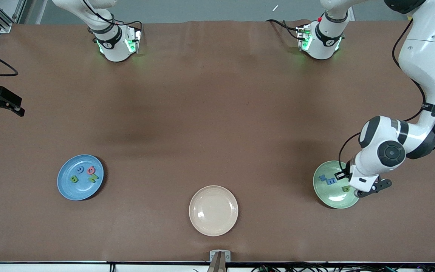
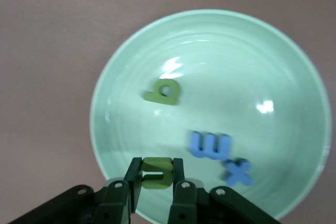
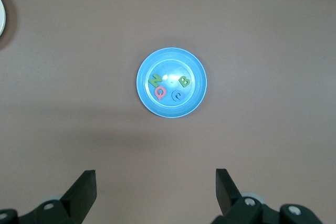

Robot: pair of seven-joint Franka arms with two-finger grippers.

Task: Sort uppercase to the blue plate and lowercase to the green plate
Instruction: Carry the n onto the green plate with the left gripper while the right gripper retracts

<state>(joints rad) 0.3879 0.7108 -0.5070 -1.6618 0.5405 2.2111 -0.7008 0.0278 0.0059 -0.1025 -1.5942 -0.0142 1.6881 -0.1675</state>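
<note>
The pale green plate holds a blue x, blue m and green b. My left gripper is low over this plate near its rim. In the left wrist view the gripper is shut on the green u above the plate, with b, m and x lying inside. The blue plate holds blue C, pink Q, green B and green Z. My right gripper waits open and empty at the right arm's end of the table.
An empty beige plate sits between the two plates, nearer the front camera. The right wrist view shows the blue plate with its letters from high above, and my right gripper wide open over bare brown table.
</note>
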